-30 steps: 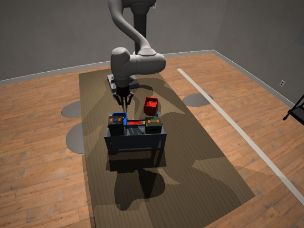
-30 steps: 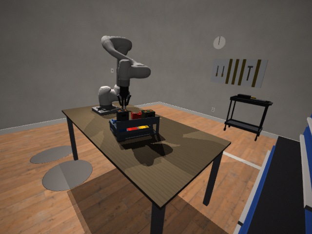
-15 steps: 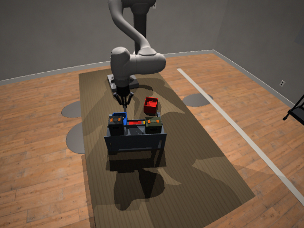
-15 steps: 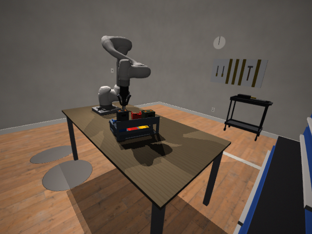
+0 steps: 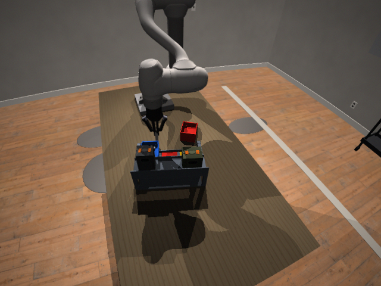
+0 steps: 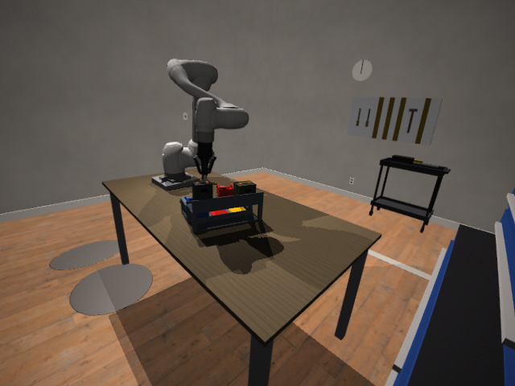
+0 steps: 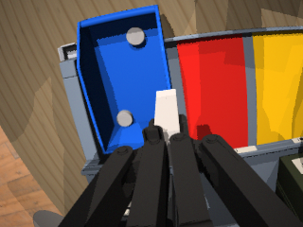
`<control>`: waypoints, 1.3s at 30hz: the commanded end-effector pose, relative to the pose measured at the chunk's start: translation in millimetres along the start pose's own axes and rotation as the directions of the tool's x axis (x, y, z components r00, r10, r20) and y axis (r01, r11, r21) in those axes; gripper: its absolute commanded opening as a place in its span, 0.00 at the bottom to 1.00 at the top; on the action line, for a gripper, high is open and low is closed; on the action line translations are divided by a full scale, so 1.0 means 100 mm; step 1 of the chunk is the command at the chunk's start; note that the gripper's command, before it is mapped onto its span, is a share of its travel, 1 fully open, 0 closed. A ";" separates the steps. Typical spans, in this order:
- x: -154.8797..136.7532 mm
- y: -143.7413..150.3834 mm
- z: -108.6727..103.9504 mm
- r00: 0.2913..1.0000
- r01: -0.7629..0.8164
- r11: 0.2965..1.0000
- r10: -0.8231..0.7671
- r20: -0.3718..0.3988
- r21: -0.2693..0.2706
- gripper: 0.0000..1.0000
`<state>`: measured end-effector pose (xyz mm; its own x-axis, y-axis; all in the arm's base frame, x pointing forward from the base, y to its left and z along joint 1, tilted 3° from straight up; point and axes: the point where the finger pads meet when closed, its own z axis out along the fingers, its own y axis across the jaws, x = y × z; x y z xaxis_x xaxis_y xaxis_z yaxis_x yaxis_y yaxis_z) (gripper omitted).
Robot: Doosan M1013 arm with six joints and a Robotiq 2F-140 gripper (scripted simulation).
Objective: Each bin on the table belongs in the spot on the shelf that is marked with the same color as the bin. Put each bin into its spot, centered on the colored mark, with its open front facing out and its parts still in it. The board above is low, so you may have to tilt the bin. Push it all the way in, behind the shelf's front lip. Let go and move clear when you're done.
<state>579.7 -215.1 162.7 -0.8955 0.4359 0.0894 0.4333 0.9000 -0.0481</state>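
Observation:
The blue bin (image 7: 123, 82) sits at the left end of the grey shelf (image 5: 169, 172), next to the red mark (image 7: 211, 91) and the yellow mark (image 7: 278, 89). Two grey round parts lie inside it. It also shows in the top view (image 5: 150, 145), behind a black box. My gripper (image 7: 168, 104) (image 5: 156, 135) is shut and empty, with its pads together just above the bin's right wall. It points straight down. The red bin (image 5: 188, 131) stands on the table behind the shelf, toward the robot base.
A black box (image 5: 145, 157) and a green box (image 5: 192, 155) stand on the shelf's top board. The robot base (image 5: 153, 103) is at the far end of the table. A black cart (image 6: 409, 184) stands away by the wall.

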 end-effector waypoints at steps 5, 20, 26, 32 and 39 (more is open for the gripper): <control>0.00 0.00 0.00 1.000 0.000 1.000 0.000 0.000 0.000 0.10; 0.02 -0.01 0.00 1.000 0.030 1.000 -0.030 0.002 0.000 0.10; 0.14 -0.07 0.03 0.982 0.190 0.982 -0.190 0.014 0.002 0.10; 0.29 -0.14 0.07 0.929 0.369 0.929 -0.370 0.026 0.008 0.10; 0.41 -0.19 0.10 0.859 0.510 0.860 -0.511 0.035 0.018 0.10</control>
<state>539.8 -214.8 158.1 -0.9970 -0.0110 0.0772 -0.0131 0.9996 -0.0261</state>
